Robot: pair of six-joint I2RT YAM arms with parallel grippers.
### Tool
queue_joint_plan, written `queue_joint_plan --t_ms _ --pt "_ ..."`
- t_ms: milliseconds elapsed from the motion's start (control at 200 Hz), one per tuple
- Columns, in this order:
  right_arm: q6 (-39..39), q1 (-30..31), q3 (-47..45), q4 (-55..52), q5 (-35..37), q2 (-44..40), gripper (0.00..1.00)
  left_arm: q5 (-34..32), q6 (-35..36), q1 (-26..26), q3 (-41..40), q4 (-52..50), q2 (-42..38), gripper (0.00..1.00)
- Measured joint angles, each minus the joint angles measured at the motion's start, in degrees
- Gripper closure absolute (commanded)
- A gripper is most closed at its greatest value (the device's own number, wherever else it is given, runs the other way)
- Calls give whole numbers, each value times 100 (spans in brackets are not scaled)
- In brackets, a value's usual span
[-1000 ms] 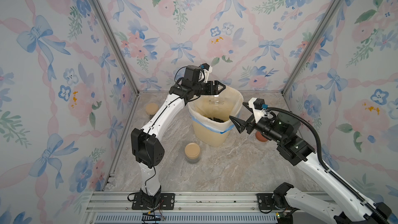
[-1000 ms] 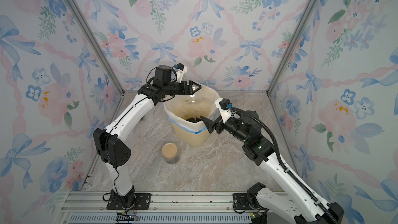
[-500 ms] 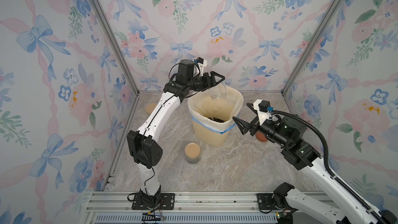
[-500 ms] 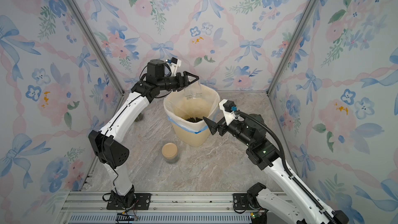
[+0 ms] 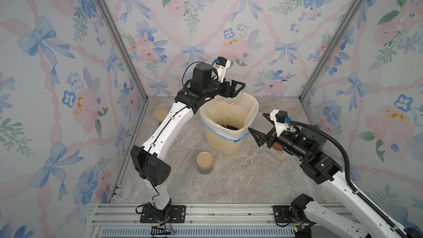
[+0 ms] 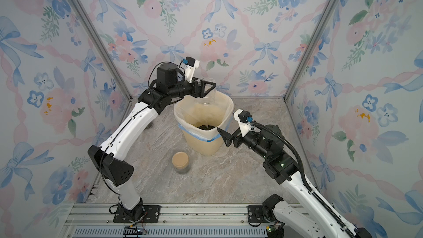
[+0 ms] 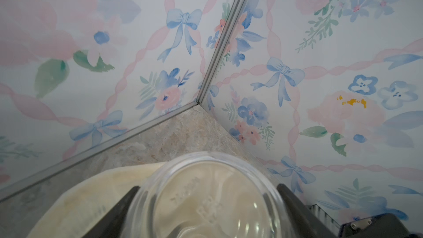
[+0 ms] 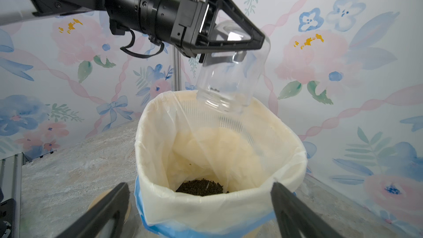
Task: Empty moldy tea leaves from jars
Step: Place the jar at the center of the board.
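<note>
The left gripper (image 8: 231, 42) has its jaws clamped on the upper part of a lidless clear jar (image 8: 229, 76). One finger (image 7: 128, 200) presses each side of the glass, and the jar hangs mouth down with a slight tilt. It looks all but empty, with only a few dark specks clinging near the mouth. A second ago this jar hung low over the middle of the cream bin (image 5: 225, 144). The arm has since lifted it and carried it back, so it now sits above the far rim. The moldy tea leaves (image 6: 205, 126) lie as a small dark heap at the bottom of the liner. By my reading, the pour from this jar is finished and the empty glass is on its way out. The right gripper (image 8: 199, 183) waits just beside the near rim with its jaws spread wide and holding nothing, having drawn back a little. Two tan-lidded jars, one in front of the bin (image 5: 204, 161) and one by the left wall (image 5: 161, 116), are still capped. A reddish lid (image 5: 277, 148) peeks out behind the right wrist. Whether these jars hold tea cannot be told from here, though they are probably next.
</note>
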Motion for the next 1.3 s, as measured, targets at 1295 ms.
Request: queue_joint_plan --t_ms 1295 --pt "83 -11 -131 -372 151 -33 2 -1180 1405 -791 -323 306 -275 57"
